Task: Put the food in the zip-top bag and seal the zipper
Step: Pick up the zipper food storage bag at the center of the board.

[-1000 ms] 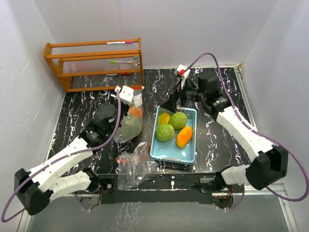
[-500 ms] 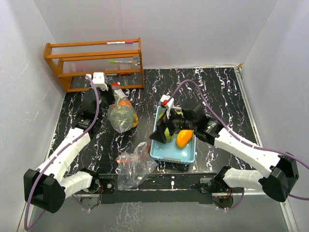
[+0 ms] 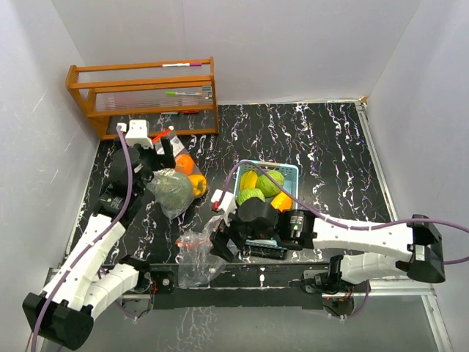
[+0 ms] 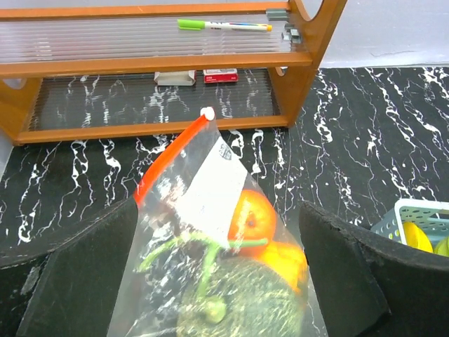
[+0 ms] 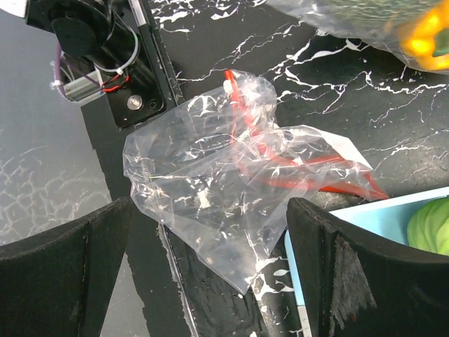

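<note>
Left tool (image 4: 214,263): spread wide, pinching nothing; the filled bag (image 4: 210,203), just let go, is dropping in the air above the bench (image 4: 365,126).
Right tool (image 5: 207,242): also spread wide and holding nothing, hovering over an empty bag (image 5: 203,168) that lies crumpled straight ahead of it.
Food bagged: a netted melon (image 4: 242,305) is nearest my left tool, with an orange (image 4: 254,221) and a pepper (image 4: 289,263) just beyond it.
Food left: a cabbage ball (image 5: 428,228) in the blue basket (image 5: 365,205), off to my right tool's right.
Handling: the film is thin, glossy and floppy, and I expect it to slip and fold. The round toys look light and hard, so they will likely roll; I would grip them across the widest part.
Hold: I would take the red zipper strip (image 4: 165,154), the stiffest part of the bag, near the white slider (image 4: 207,112) at the end far from my left tool.
</note>
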{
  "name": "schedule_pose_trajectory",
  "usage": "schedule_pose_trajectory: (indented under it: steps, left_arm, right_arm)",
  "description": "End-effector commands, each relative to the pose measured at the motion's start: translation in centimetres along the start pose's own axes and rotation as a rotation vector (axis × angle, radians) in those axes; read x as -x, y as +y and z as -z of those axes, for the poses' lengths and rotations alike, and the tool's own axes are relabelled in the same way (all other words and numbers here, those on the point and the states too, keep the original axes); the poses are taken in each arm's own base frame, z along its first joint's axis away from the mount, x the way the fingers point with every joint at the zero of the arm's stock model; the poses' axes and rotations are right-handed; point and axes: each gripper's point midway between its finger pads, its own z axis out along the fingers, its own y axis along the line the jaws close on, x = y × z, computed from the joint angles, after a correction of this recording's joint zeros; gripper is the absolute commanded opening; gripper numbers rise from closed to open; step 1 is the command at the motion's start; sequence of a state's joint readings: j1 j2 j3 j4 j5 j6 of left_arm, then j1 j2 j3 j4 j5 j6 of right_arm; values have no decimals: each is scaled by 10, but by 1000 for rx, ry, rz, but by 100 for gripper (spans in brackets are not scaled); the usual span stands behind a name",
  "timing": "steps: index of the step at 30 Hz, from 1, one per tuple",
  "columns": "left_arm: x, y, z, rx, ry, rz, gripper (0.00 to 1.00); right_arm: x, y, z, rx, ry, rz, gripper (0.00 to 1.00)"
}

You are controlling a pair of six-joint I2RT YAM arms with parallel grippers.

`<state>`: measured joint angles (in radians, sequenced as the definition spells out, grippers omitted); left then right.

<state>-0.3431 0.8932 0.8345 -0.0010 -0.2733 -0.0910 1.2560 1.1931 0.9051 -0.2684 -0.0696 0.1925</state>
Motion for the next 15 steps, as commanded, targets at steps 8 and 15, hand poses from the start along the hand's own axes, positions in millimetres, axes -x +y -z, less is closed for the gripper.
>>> schedule_pose_trajectory:
  steps: [8, 15]
  left_arm:
    - [26, 13, 46, -5, -35, -39, 97]
    - [28, 18, 54, 7, -51, -58, 97]
  right_arm:
    - [-32, 17, -43, -219, 154, 190, 98]
    - [-34, 1, -60, -284, 119, 287, 99]
